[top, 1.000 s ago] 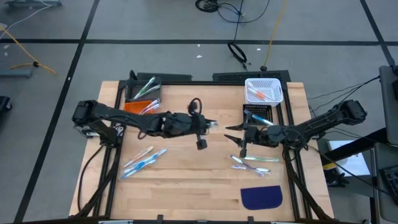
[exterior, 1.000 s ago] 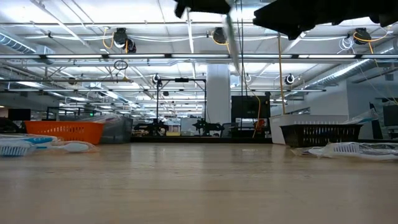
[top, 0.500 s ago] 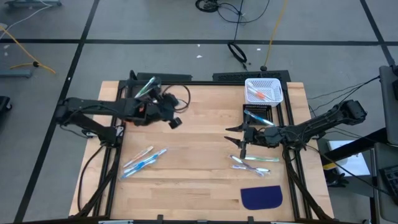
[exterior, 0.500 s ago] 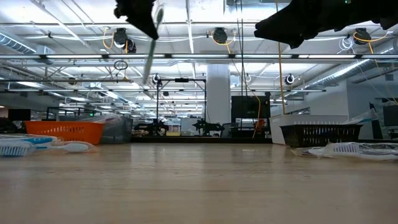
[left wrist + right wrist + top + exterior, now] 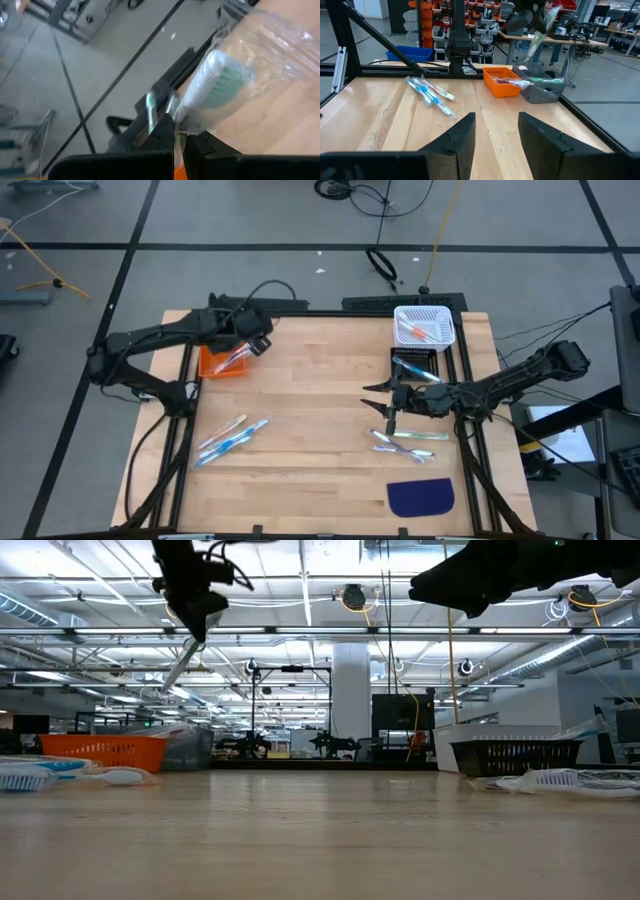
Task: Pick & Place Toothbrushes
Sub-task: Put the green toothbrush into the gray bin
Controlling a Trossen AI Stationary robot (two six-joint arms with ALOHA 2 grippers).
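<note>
Nearest the front edge of the wooden table (image 5: 320, 470) lies a dark blue half-round mat (image 5: 420, 497). Just behind it, on the right side, a few wrapped toothbrushes (image 5: 405, 442) lie in a loose heap, and the right gripper (image 5: 385, 402) hangs above and just beyond them with its fingers (image 5: 460, 140) spread apart and nothing between them. On the left side another small heap of toothbrushes (image 5: 228, 438) lies on the wood (blue and white ones, as far as can be told). Farther back, the left gripper (image 5: 252, 340) is up over the grey bin (image 5: 216, 364) at the far left, its fingers pinched together on a wrapped green toothbrush (image 5: 215, 82) that slants downward toward the bin. At the far right stand a dark bin (image 5: 415, 364) and, behind it, a white basket (image 5: 424, 326), each with toothbrushes inside.
</note>
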